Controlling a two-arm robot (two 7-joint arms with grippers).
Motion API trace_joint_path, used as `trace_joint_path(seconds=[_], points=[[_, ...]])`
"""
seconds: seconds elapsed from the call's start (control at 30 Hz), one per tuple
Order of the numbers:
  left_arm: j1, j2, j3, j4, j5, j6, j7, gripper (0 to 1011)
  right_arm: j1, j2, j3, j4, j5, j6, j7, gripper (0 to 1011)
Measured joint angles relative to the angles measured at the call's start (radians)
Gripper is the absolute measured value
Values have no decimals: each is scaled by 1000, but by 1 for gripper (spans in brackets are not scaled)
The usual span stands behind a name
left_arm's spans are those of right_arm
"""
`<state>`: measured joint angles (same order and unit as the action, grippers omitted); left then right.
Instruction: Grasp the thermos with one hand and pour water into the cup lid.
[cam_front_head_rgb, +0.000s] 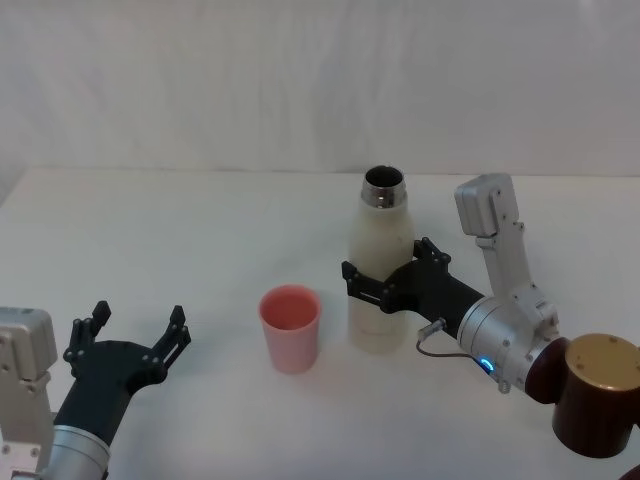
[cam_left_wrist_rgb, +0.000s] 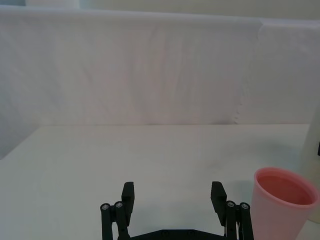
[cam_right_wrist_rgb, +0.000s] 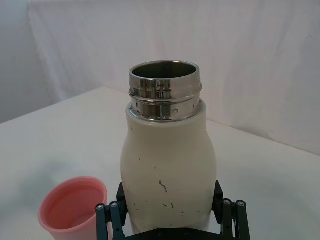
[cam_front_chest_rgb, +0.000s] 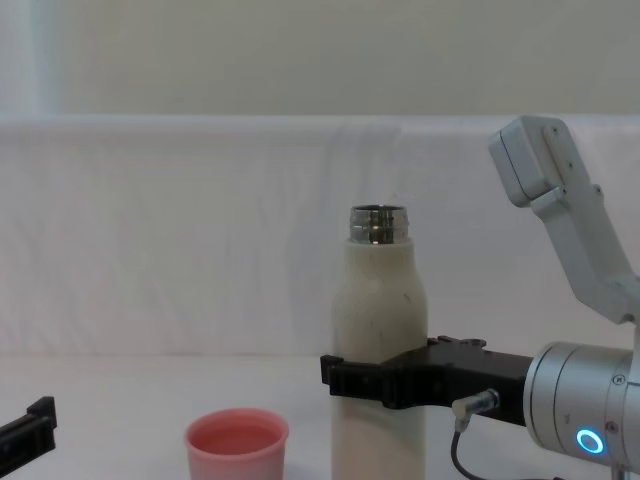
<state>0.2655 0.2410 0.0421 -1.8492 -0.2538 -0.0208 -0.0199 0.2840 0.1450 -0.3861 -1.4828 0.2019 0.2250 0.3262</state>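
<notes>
The cream-white thermos (cam_front_head_rgb: 380, 270) stands upright and uncapped at the table's middle, its steel neck open. My right gripper (cam_front_head_rgb: 388, 262) reaches in from the right and straddles the thermos's lower body, open, one black finger close against each side. The wrist view shows the thermos (cam_right_wrist_rgb: 170, 170) between those fingers (cam_right_wrist_rgb: 114, 215). Just left of the bottle stands the pink cup lid (cam_front_head_rgb: 290, 325), upright and apart from it. My left gripper (cam_front_head_rgb: 140, 315) hovers open and holding nothing at the front left, the cup lid (cam_left_wrist_rgb: 282, 200) off to its right.
A white cloth covers the table (cam_front_head_rgb: 180, 230) and hangs as a backdrop behind it. A dark red, gold-topped joint of the right arm (cam_front_head_rgb: 597, 395) sits at the front right. Bare cloth lies to the left and behind the cup lid.
</notes>
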Motion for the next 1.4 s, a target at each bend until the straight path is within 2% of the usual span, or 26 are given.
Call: trace_joint_path(seconds=[0.2, 0.8, 1.4], points=[[0, 0, 0, 0, 0, 0, 0, 1001, -11, 10, -4, -12, 8, -11, -5, 1000], [0, 0, 0, 0, 0, 0, 0, 1001, -77, 73, -4, -99, 49, -41, -9, 1000], [0, 0, 0, 0, 0, 0, 0, 1001, -266, 160, 55, -258, 90, -121, -43, 1000]])
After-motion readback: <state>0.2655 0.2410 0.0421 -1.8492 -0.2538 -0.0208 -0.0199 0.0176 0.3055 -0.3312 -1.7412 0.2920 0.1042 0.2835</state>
